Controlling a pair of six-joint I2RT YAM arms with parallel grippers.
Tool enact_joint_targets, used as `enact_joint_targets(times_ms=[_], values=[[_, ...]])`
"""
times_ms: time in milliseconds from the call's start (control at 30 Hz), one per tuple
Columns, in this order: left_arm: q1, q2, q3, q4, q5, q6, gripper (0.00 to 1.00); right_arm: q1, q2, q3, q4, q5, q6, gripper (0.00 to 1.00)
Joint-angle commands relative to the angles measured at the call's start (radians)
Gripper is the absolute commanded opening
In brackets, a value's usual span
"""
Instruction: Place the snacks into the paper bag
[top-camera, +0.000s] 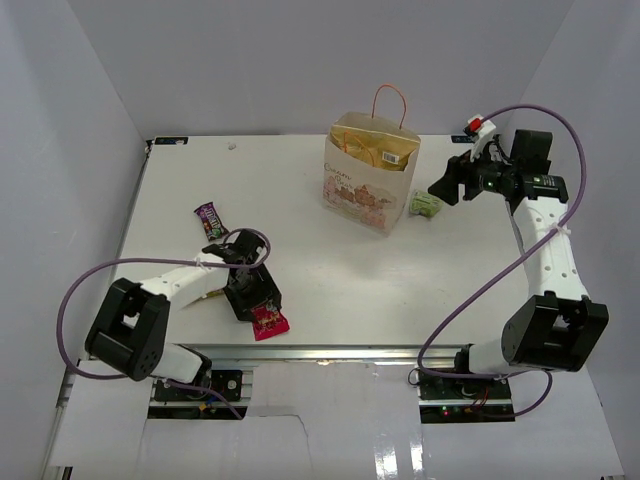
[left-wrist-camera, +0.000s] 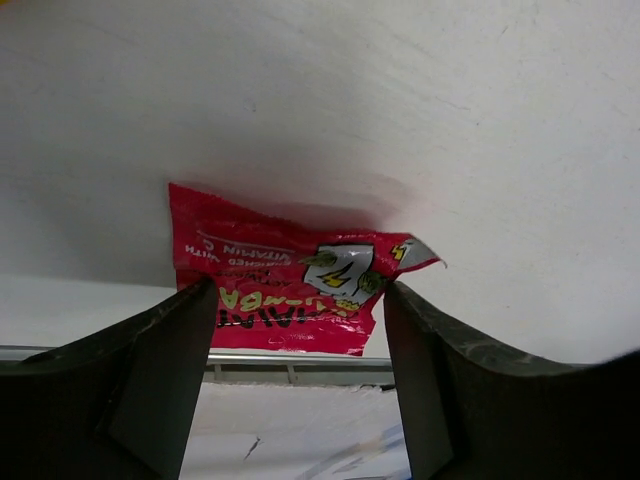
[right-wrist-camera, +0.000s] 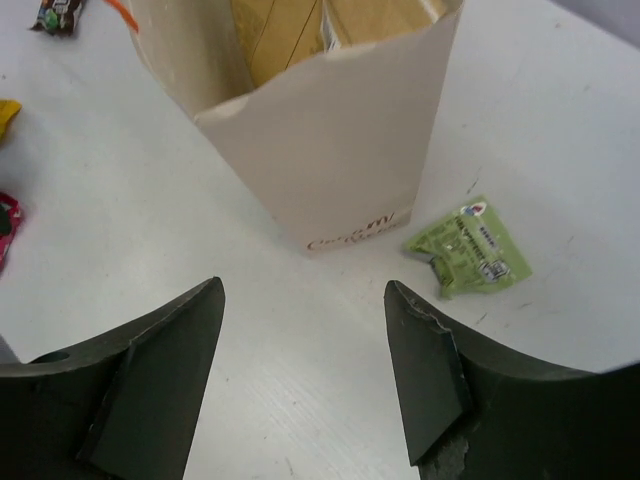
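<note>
Table (top-camera: 330, 270): white, with all the things on it.
Paper bag (top-camera: 362, 190): stands up at 12 o'clock from the table's middle. The top view shows its orange handles and pinkish picture. The right wrist view shows curly brown writing low on one side, which I cannot read.
Chip bag (top-camera: 385, 152): yellow-tan, inside the paper bag.
Right gripper (right-wrist-camera: 300, 330): spread wide, holding nothing, at 3 o'clock from the paper bag.
Left gripper (left-wrist-camera: 300, 310): spread wide, one finger on each side of the magenta packet.
Magenta packet (left-wrist-camera: 280, 270): flat on the table at 7 o'clock, near the front edge. Only the left wrist view shows its words, upside down: "VITAMIN C".
Green packet (right-wrist-camera: 470, 248): on the table just beside the bag, at 3 o'clock. Its print is too small to read.
Purple packet (top-camera: 210, 218): at 9 o'clock, well apart from the bag.
Yellow packet (right-wrist-camera: 5, 113): only parts show, at the edges of both wrist views and beside the left gripper in the top view.
</note>
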Motion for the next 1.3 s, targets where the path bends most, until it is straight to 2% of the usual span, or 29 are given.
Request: enact_joint_targets(times_ms=[0,67,100,233,300,400,433,533,733,967,1100,1200,1233,1267], values=[[-0.034,0.085,0.055,-0.044,-0.108,-0.002,0.76,-0.01,-0.064,-0.062,-0.002,-0.048,-0.033,0.71],[-0.062,0.162,0.078,-0.059,-0.146,-0.014,0.73,-0.011,-0.078,-0.1,-0.001,-0.053,-0.035,0.71],[-0.071,0.187,0.087,-0.07,-0.16,-0.017,0.69,-0.011,-0.089,-0.111,-0.001,-0.054,-0.035,0.71],[-0.128,0.299,0.13,-0.081,-0.203,-0.017,0.68,-0.013,-0.115,-0.154,-0.001,-0.061,-0.035,0.72],[-0.151,0.352,0.155,-0.093,-0.219,-0.014,0.62,-0.014,-0.129,-0.174,-0.002,-0.067,-0.036,0.71],[-0.168,0.379,0.171,-0.107,-0.243,-0.013,0.36,-0.014,-0.144,-0.191,-0.01,-0.077,-0.042,0.72],[-0.171,0.374,0.175,-0.11,-0.248,-0.014,0.23,-0.014,-0.146,-0.191,-0.016,-0.082,-0.047,0.72],[-0.179,0.324,0.193,-0.116,-0.266,-0.005,0.11,-0.014,-0.152,-0.195,-0.041,-0.102,-0.075,0.72],[-0.186,0.1,0.276,-0.076,-0.247,0.113,0.03,-0.019,-0.159,-0.21,-0.081,-0.15,-0.141,0.71],[-0.186,-0.146,0.289,0.246,-0.07,0.276,0.0,-0.02,-0.159,-0.188,-0.075,-0.16,-0.136,0.71],[-0.186,-0.114,0.424,0.343,0.014,0.337,0.0,-0.022,-0.166,-0.181,-0.071,-0.157,-0.135,0.71],[-0.186,0.022,0.66,0.367,0.065,0.375,0.0,-0.022,-0.17,-0.178,-0.07,-0.156,-0.131,0.71],[-0.186,0.067,0.81,0.37,0.077,0.383,0.0,-0.022,-0.173,-0.178,-0.071,-0.156,-0.13,0.71],[-0.186,0.113,0.89,0.369,0.091,0.389,0.0,-0.023,-0.176,-0.177,-0.07,-0.154,-0.13,0.71]])
